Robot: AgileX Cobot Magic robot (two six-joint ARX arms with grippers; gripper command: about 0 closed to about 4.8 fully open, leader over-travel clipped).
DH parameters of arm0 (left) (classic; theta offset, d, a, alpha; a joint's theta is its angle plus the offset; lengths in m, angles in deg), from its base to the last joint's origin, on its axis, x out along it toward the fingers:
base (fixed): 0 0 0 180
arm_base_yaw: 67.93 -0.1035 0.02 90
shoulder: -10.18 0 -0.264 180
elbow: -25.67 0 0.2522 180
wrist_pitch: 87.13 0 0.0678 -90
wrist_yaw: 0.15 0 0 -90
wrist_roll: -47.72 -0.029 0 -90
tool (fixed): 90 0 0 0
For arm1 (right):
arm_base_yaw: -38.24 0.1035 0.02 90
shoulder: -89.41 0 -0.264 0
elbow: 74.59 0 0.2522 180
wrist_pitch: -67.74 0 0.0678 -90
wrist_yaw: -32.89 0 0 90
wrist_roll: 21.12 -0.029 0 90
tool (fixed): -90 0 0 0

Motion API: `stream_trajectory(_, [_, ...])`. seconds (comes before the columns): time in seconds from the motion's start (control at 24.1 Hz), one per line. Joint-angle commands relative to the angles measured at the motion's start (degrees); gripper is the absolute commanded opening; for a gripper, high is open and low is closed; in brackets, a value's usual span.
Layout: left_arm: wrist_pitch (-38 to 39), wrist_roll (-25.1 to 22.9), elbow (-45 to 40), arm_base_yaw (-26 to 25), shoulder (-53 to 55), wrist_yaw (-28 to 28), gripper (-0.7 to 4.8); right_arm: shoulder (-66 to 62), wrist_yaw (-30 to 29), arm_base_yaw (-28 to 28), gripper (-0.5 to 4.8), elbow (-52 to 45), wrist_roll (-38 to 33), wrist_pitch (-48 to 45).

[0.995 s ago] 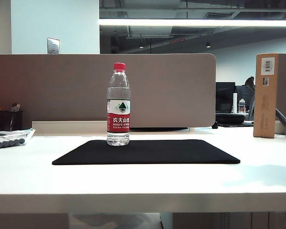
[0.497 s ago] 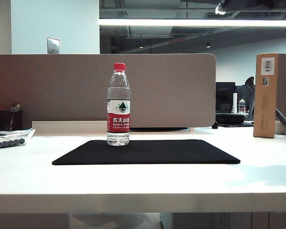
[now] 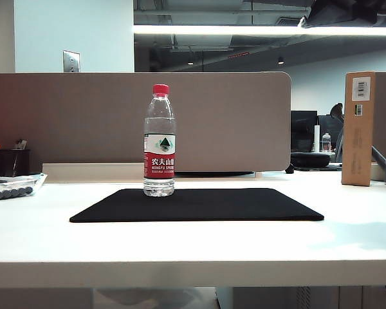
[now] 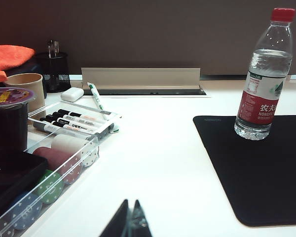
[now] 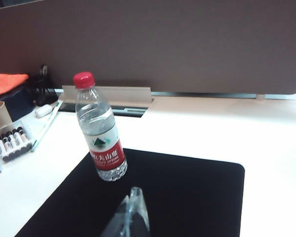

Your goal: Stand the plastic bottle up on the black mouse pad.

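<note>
Exterior view: the plastic bottle point(image 3: 159, 140) stands upright on the black mouse pad point(image 3: 199, 204), no hand near.

Left wrist view: the left hand point(image 4: 129, 223), clenched, sits well apart from the bottle point(image 4: 263, 79).

Right wrist view: the right hand point(image 5: 130, 217), clenched and empty, hovers high in front of the pad point(image 5: 187, 192), away from the bottle point(image 5: 99, 131).

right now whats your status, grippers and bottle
Left gripper shut, empty, low over the table beside the black mouse pad. Right gripper shut, empty, high in front of the pad. Plastic bottle upright on the pad. Nothing in the way.
</note>
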Motion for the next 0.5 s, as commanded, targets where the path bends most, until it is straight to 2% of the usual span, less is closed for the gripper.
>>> stream_trajectory(0.04, [-0.68, -0.02, 0.26, 0.07, 0.0, 0.17, 0.01, 0.17, 0.17, 0.15, -0.05, 0.28, -0.31, 0.46])
stream_trajectory(0.29, [-0.68, -0.02, 0.26, 0.07, 0.0, 0.2, 0.01, 0.17, 0.2, 0.15, -0.05, 0.28, 0.17, 0.72])
stream_trajectory(0.33, [-0.68, -0.02, 0.26, 0.07, 0.0, 0.17, 0.01, 0.2, 0.76, 0.13, -0.05, 0.31, 5.86, -0.7])
stream_trajectory(0.37, [-0.68, -0.02, 0.26, 0.07, 0.0, 0.2, 0.01, 0.2, 1.51, 0.13, -0.05, 0.31, 8.52, -2.4])
stream_trajectory(0.5, [-0.68, -0.02, 0.26, 0.07, 0.0, 0.17, 0.01, 0.31, 1.44, 0.13, -0.05, 0.26, 8.5, -2.6])
